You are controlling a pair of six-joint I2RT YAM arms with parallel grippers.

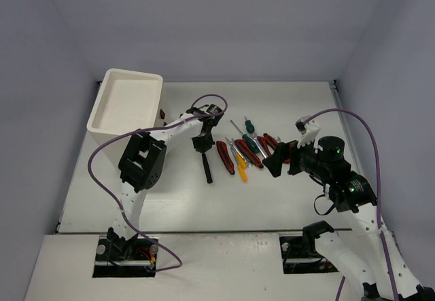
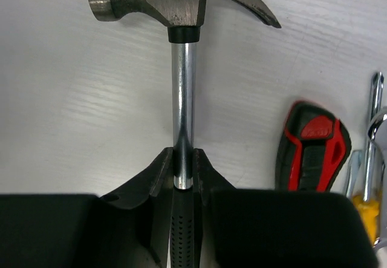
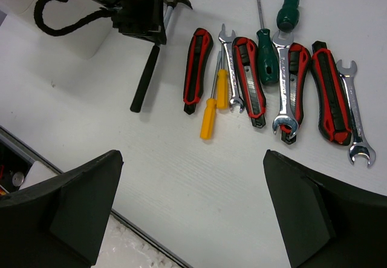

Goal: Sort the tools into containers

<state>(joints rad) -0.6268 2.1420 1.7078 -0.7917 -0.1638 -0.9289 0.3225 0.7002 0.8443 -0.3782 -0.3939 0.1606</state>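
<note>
A black-handled hammer (image 2: pixel 183 98) lies on the white table, its steel head (image 2: pixel 175 2) pointing away from the wrist. My left gripper (image 2: pixel 183 171) is shut on the hammer where the steel shaft meets the black grip. In the top view the left gripper (image 1: pixel 202 140) sits over the hammer (image 1: pixel 206 168), right of the white cabinet (image 1: pixel 126 100). A row of tools lies further right: red-and-black-handled tools (image 3: pixel 196 68), yellow screwdrivers (image 3: pixel 208 117), green screwdrivers (image 3: pixel 266 56) and silver wrenches (image 3: pixel 354 117). My right gripper (image 3: pixel 190 207) hangs open above bare table in front of that row, holding nothing.
The cabinet's rimmed top tray (image 1: pixel 109 121) stands at the back left, close to the left arm's elbow. A red-and-black handle (image 2: pixel 311 147) and a yellow screwdriver (image 2: pixel 366 210) lie just right of the hammer. The table's near edge (image 3: pixel 91 198) runs across the lower left of the right wrist view.
</note>
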